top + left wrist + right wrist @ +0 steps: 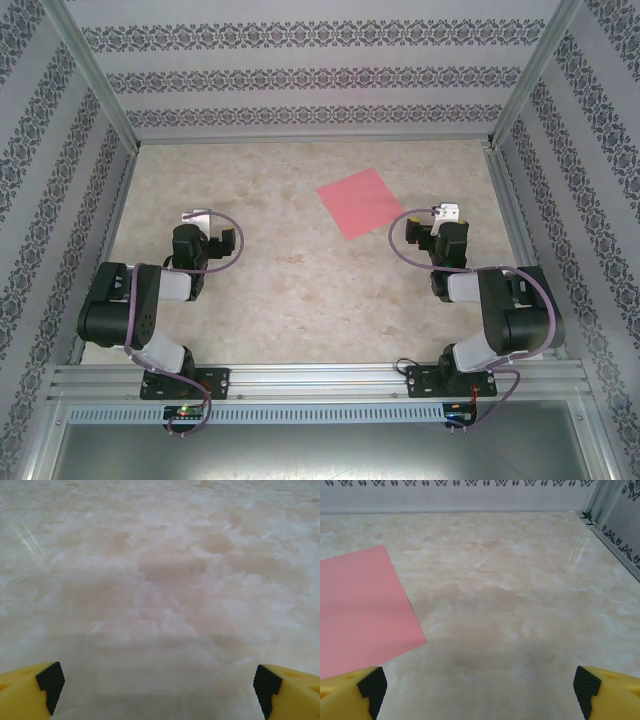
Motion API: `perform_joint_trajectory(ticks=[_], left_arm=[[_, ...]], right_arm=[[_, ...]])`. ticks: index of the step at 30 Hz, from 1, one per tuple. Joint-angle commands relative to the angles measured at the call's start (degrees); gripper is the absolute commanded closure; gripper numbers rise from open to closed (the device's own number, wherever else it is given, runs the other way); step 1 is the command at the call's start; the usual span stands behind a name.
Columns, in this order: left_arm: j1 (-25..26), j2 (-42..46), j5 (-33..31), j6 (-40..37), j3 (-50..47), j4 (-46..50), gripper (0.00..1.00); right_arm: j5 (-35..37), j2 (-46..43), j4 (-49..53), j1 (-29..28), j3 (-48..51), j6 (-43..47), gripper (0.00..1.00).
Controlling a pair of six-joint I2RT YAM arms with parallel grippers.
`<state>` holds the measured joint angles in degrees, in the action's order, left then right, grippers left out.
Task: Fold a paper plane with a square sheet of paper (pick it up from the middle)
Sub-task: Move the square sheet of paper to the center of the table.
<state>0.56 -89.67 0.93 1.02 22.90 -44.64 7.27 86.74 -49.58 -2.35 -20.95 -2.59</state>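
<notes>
The right pincer is spread wide and holds nothing; its yellow fingers with black pads sit at the bottom corners of the wrist view, low over the marbled beige tabletop. The square sheet of paper lies flat and unfolded just ahead and to the left of this pincer, one corner pointing toward the gap between the fingers. From above, the sheet sits turned at an angle, right of the middle and toward the far side. The left pincer is equally spread and empty, hovering over bare tabletop, well apart from the sheet. Walls with bands of dark ornamental pattern enclose the tabletop.
</notes>
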Motion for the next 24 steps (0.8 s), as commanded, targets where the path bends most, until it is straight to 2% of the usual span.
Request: perform_joint_trajectory(ticks=[1, 7, 10, 18, 21, 24], left_arm=[[-0.8, 0.3, 1.0, -0.9, 1.1, -2.3, 0.0], [-0.7, 0.2, 1.0, -0.9, 1.1, -2.3, 0.0], [-0.7, 0.3, 1.0, -0.9, 1.1, -2.4, 0.0], [-0.7, 0.6, 1.2, -1.1, 1.0, -2.4, 0.0], [-0.6, 5.8, -0.2, -0.9, 2.7, 4.6, 0.0], [0.1, 12.5, -2.4, -0.4, 5.1, 13.9, 0.0]], right_arm=[[0.3, -0.6, -1.9, 0.3, -0.7, 0.4, 0.02], [0.0, -0.6, -1.8, 0.3, -0.8, 0.3, 0.02], [-4.5, -0.8, 0.4, 1.3, -1.8, 0.7, 0.02], [-5.8, -0.9, -0.3, 1.6, -1.3, 0.8, 0.02], [-6.9, -4.5, 2.0, 1.5, -1.7, 1.3, 0.02], [-7.5, -12.6, 15.1, 0.7, -4.9, 2.5, 0.03]])
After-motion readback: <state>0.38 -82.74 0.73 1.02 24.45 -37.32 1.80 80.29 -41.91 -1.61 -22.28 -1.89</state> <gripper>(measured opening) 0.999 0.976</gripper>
